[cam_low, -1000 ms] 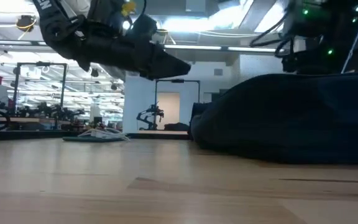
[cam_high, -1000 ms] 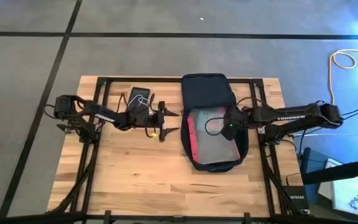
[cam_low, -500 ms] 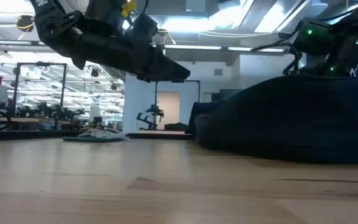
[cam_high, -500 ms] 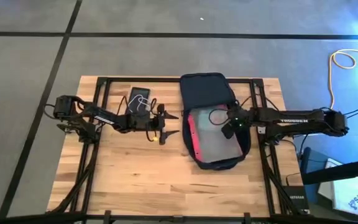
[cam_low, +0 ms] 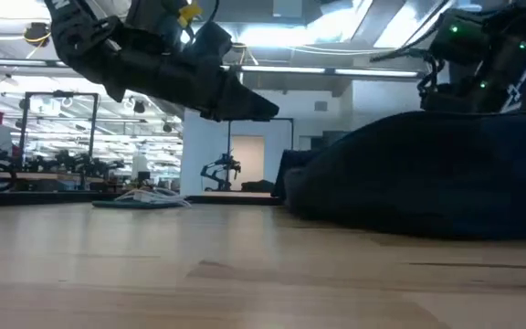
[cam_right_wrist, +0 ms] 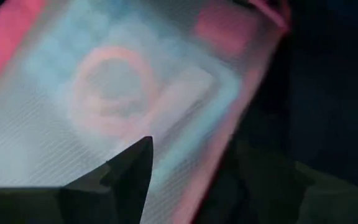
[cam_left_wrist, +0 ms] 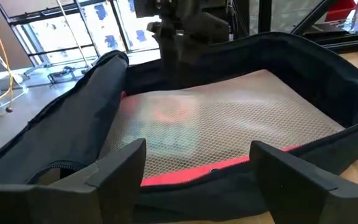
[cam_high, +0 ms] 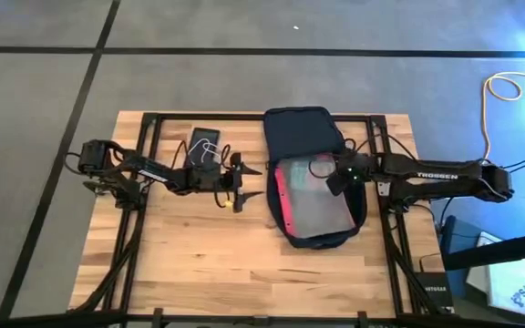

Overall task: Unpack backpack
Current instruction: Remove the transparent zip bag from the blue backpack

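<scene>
Matt navy cloth backpack [cam_high: 303, 137], mesh pouch [cam_high: 310, 200], wood table [cam_high: 199, 264]

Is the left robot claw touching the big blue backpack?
Apart. The high view shows bare wooden table between the left gripper and the backpack. The left wrist view agrees: its open fingers stop short of the bag.

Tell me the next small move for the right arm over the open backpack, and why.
Probably lower the right gripper onto the near edge of the red-edged mesh pouch and close on it. The backpack lies open with the pouch exposed, and the gripper is over it. The left gripper waits open beside the bag.
</scene>
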Robot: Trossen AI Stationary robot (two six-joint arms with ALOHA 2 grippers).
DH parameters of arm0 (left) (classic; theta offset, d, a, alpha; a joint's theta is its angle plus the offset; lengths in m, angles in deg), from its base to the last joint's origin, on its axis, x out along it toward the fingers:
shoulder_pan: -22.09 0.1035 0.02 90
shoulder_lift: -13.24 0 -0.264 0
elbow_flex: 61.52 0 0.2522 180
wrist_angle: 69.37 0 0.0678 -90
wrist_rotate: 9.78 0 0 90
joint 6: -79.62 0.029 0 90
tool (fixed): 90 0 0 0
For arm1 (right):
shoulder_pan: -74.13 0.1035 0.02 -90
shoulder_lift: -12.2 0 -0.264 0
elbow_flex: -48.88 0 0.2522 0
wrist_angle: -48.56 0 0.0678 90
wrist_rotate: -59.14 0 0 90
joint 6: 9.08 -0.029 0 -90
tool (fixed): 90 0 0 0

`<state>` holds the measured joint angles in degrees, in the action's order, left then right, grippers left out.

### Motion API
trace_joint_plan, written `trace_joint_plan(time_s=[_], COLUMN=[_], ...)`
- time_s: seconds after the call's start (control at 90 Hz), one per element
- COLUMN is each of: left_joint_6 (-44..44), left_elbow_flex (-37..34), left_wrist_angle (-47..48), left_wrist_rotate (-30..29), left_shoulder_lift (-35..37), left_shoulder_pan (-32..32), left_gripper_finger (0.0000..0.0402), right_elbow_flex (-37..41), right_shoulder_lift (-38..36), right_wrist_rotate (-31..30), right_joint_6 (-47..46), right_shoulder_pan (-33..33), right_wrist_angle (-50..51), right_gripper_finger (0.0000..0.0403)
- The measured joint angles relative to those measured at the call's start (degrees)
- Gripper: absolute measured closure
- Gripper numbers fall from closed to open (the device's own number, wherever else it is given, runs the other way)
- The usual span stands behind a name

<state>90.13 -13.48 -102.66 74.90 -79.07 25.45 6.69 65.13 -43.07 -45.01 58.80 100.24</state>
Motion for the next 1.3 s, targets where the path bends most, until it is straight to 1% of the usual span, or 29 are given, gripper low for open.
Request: trace_joint_plan(time_s=[0.056,0.133,0.2,0.356,0.544,0.756,0.878,0.922,0.978,1.056,1.3], left_joint_6=[0.0,0.0,0.2,0.7,1.4,2.2,2.7,2.6,2.4,2.4,2.4], left_elbow_flex=[0.0,0.0,0.0,0.0,0.0,0.0,0.0,0.0,0.0,0.0,0.0], left_wrist_angle=[0.0,-0.1,-0.1,-0.1,-0.3,-0.3,-0.3,-0.2,-0.1,0.0,0.0], left_wrist_rotate=[0.0,0.0,0.0,0.0,0.0,-1.1,-1.1,-1.1,-1.1,-1.1,-1.1], left_shoulder_lift=[0.0,0.0,0.0,0.0,0.0,0.0,0.0,0.0,0.0,0.0,0.0], left_shoulder_pan=[0.0,0.0,0.0,0.0,0.1,0.1,0.1,0.1,0.1,0.1,0.0], left_gripper_finger=[0.0129,0.0129,0.0129,0.0129,0.0129,0.0129,0.0129,0.0129,0.0129,0.0129,0.0129], right_elbow_flex=[0.4,1.0,1.4,1.6,1.5,1.4,1.5,1.5,1.5,1.5,1.5], right_shoulder_lift=[0.6,2.2,3.8,7.5,12.4,15.8,16.7,16.7,16.7,16.6,16.6], right_wrist_rotate=[-0.1,2.0,2.3,0.5,2.9,6.5,13.1,14.4,14.2,12.3,12.0], right_joint_6=[-1.1,-1.6,-1.6,-1.5,0.4,2.1,4.8,5.7,6.5,7.3,7.4], right_shoulder_pan=[-0.9,-1.9,-2.1,-3.3,-3.8,-3.9,-3.8,-3.7,-3.7,-3.8,-3.8], right_wrist_angle=[0.3,0.5,0.1,-3.8,-8.2,-12.1,-16.6,-17.5,-17.6,-17.3,-18.0], right_gripper_finger=[0.0185,0.0185,0.0185,0.0185,0.0185,0.0185,0.0185,0.0189,0.0200,0.0228,0.0353])
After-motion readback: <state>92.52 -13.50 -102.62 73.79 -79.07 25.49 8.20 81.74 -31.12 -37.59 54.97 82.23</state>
